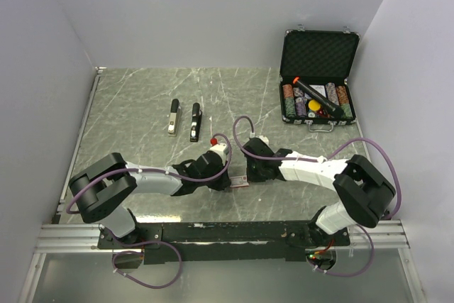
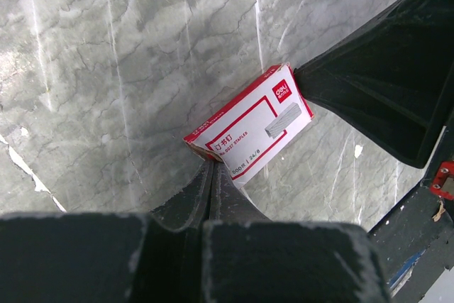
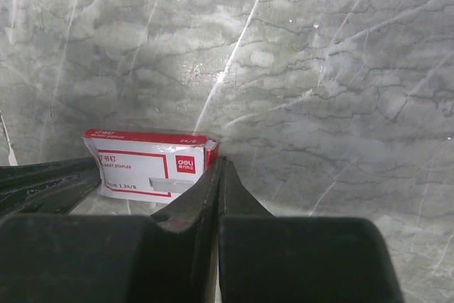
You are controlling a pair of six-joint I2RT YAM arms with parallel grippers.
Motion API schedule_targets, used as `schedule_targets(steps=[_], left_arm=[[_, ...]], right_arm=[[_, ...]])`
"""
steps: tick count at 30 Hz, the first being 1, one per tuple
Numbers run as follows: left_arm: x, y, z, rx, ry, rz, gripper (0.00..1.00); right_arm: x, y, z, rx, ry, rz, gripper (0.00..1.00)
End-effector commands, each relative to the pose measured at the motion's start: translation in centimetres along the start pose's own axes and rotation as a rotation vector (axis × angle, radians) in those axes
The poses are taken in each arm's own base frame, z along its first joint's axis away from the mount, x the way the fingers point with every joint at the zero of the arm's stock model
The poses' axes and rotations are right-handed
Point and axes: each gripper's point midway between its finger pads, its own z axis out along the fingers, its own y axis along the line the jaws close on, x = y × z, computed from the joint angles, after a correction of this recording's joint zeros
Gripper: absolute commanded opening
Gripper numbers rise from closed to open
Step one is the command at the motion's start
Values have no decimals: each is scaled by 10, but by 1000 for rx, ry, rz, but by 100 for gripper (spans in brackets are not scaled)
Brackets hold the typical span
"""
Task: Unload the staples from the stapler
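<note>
The stapler lies at mid table as two slim black parts side by side: one (image 1: 174, 116) with a silvery end, one (image 1: 195, 121) with a silvery strip. No loose staples show in any view. My left gripper (image 1: 228, 175) is shut, and in the left wrist view its tips (image 2: 211, 164) touch a corner of a small red-and-white staple box (image 2: 248, 133). My right gripper (image 1: 250, 172) is shut, and its tips (image 3: 221, 162) rest beside the right end of the same box (image 3: 145, 164). The box (image 1: 239, 182) lies between the two grippers, well in front of the stapler.
An open black case (image 1: 318, 79) stands at the back right, holding rows of chips and a black tube with an orange end (image 1: 316, 97). White walls close the table on the left, back and right. A metal rail (image 1: 213, 233) runs along the near edge.
</note>
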Motion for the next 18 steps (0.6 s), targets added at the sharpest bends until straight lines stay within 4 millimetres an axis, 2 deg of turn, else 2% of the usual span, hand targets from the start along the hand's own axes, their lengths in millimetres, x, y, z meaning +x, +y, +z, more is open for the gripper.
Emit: schedule_targets(steps=[1,7,10,16,18], left_arm=[[5,4,2,-33,13,10,1],[1,9,-5,-60,-13,10,6],[-3,11,-10,-75,-29,13,10],[-11,16,-19,-111,-57,20,21],[-15,15,-23,-115,-69,21,23]], right_arm=[[1,15,-8,-35,3,-5,0],[-6,-2,-16,19,-33,2,8],[-11,-5,-21,33,-55,4,10],[-21,-16,-33,84,-96,0,23],[-24,-18,-38,81,-112,1,23]])
